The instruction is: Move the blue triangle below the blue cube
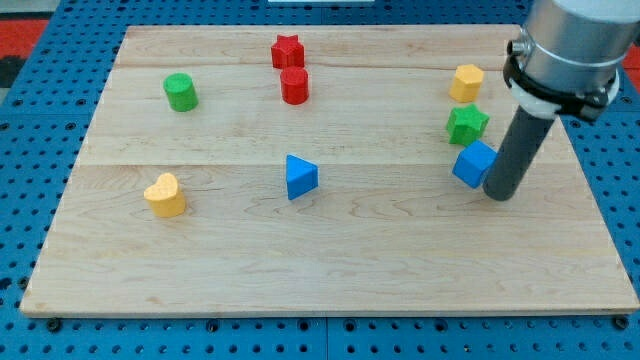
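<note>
- Blue triangle (301, 177) sits mid-counter (330, 260), well apart from the blue cube (474, 163), at the cube's 9 o'clock.
- Likely light, rigid, slick; push its flat left face.
- My tip (499, 193) touches the cube's 4 o'clock; no fingers fitted.

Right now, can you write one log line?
tip: beside blue cube, its right | blue triangle: mid-board, left of cube, untouched | step: not started

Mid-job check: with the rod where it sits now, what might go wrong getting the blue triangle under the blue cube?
1. My tip sits right against the blue cube; pulling away carelessly may shift the reference block.
2. The green star sits close above the cube, so a nudge could jam them together.
3. The blue triangle is far to the view's left; a long push may rotate it off line.
</note>
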You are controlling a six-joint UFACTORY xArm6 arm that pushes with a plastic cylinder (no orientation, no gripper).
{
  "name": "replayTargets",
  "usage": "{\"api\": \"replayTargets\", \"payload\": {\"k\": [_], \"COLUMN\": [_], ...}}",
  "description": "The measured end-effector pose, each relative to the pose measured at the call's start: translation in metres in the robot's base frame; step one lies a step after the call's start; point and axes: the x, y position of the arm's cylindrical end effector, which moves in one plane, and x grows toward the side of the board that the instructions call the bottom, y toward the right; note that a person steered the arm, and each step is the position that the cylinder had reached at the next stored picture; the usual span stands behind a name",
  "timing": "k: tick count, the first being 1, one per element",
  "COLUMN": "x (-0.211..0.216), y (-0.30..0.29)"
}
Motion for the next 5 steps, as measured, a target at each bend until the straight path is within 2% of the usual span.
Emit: {"api": "replayTargets", "payload": {"k": [1, 2, 4, 5], "x": [0.048, 0.052, 0.015, -0.016], "y": [-0.025, -0.103, -0.254, -0.264]}}
